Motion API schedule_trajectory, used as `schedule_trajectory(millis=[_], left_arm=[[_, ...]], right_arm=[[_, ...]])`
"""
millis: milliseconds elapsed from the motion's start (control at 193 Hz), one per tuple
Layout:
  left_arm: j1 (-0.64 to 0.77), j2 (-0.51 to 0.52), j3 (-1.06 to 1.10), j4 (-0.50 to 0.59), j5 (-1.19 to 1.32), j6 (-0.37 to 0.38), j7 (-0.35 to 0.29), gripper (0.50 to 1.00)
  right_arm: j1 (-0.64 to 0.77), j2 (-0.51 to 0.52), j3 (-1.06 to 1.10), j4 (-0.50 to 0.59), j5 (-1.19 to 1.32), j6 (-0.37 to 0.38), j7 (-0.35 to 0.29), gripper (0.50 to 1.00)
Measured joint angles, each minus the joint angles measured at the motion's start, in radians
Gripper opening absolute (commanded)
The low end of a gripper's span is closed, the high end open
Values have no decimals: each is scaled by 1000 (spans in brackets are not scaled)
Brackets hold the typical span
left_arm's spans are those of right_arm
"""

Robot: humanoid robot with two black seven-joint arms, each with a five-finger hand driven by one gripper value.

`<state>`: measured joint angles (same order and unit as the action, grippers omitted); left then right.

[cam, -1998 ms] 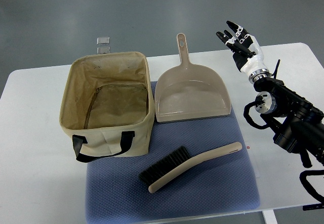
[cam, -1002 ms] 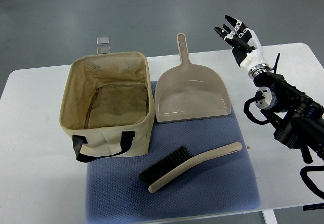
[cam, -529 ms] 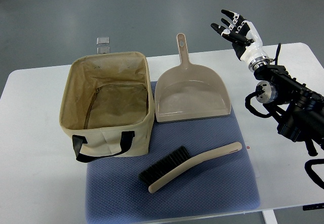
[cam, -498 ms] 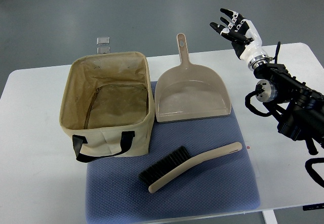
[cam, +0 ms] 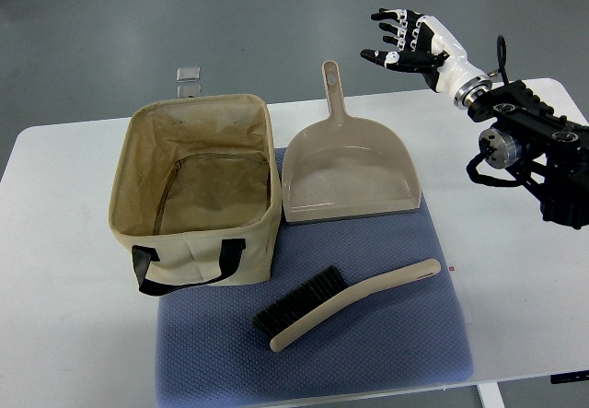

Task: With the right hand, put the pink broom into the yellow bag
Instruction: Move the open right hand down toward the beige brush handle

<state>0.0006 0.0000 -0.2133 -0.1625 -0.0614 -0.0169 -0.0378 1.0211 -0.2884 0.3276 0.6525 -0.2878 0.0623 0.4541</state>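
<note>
1. The white tabletop (cam: 64, 334) carries a blue mat (cam: 368, 353); around it lies a grey floor (cam: 184, 12), with a small clear object (cam: 189, 75) on the floor past the table's far edge.
2. The broom (cam: 345, 302) looks beige rather than pink, with a curved handle and dark bristles. It lies flat on the mat, bristle end toward the bag.
3. The bag (cam: 198, 192), pale tan with black handles, stands open beside the broom, to its far left.
4. A beige dustpan (cam: 350, 178) rests just beyond the broom, partly on the mat.
5. The right robot hand (cam: 409, 40) hovers well apart from the broom, past the dustpan's handle, fingers (cam: 386, 14) spread wide and holding nothing.
</note>
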Motion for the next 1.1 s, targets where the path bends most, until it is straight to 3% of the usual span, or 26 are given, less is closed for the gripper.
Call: schedule_trajectory(millis=[156,420,592,851,1100], left_arm=[[0,0,0,0,0,0,0,1000],[-1,0,0,0,0,0,1,1000],[-1,0,0,0,0,0,1,1000],[-3,0,0,0,0,0,0,1000],[-4,0,0,0,0,0,0,1000]], right_arm=[[81,-53,-146,37,-2,9,-1,930],[188,-165,-318,193,-174,30,-1,930],[229,-269,-378,322,-354,101,-1,930],[234,-346,-400,439,-656,215,8,930],[195,-369,-420,542,-765,237,10,930]])
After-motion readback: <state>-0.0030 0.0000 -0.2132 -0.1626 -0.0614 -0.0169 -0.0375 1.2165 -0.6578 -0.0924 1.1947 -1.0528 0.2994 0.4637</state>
